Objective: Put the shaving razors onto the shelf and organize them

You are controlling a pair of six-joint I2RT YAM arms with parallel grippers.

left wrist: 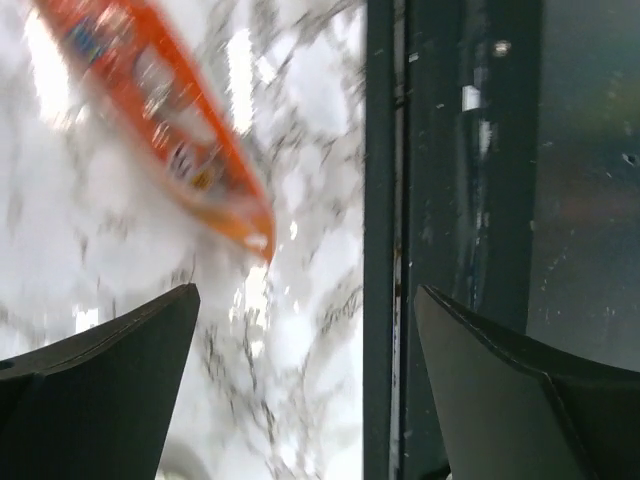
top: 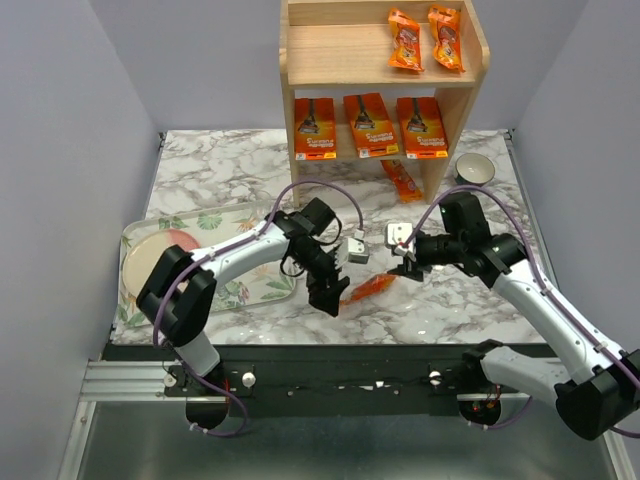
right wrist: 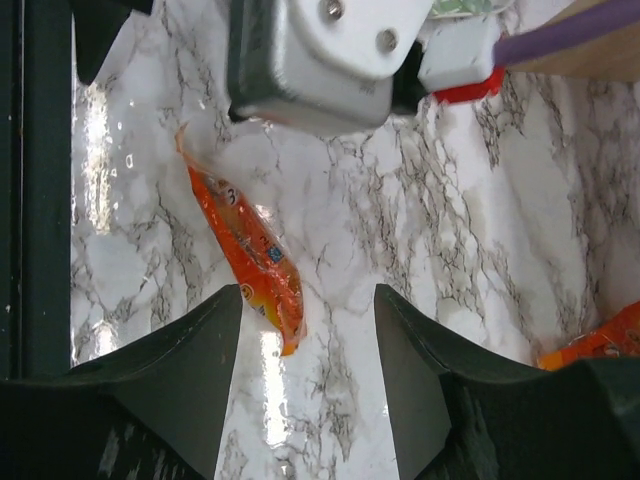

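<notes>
- the left arm [top: 240,255] runs from its base at the near left out over the leaf-print tray [top: 215,222], then bends at the wrist so that the left claw [top: 325,300] points down and back toward the near edge of the counter [top: 220,170].
- the left claw stands spread wide with nothing between its fingers. its own view is blurred.
- the right arm [top: 540,295] rises from the near right, folds at a high elbow and turns left, carrying the right claw [top: 403,265] high over the counter's middle.
- the right claw is partly open and has hold of nothing. its fingers stand well above the loose razor pack [top: 368,289] without touching it.
- the loose razor pack, narrow and orange, lies flat on the counter between the two claws.
- the shelf [top: 470,95] stands at the far edge. two narrow packs [top: 405,40] lie on its upper tier and three wide cards [top: 370,125] stand side by side on its lower tier.
- one more narrow pack, the front pack [top: 400,180], lies on the counter just before the shelf.
- a bowl [top: 474,168] sits right of the shelf's foot.
</notes>
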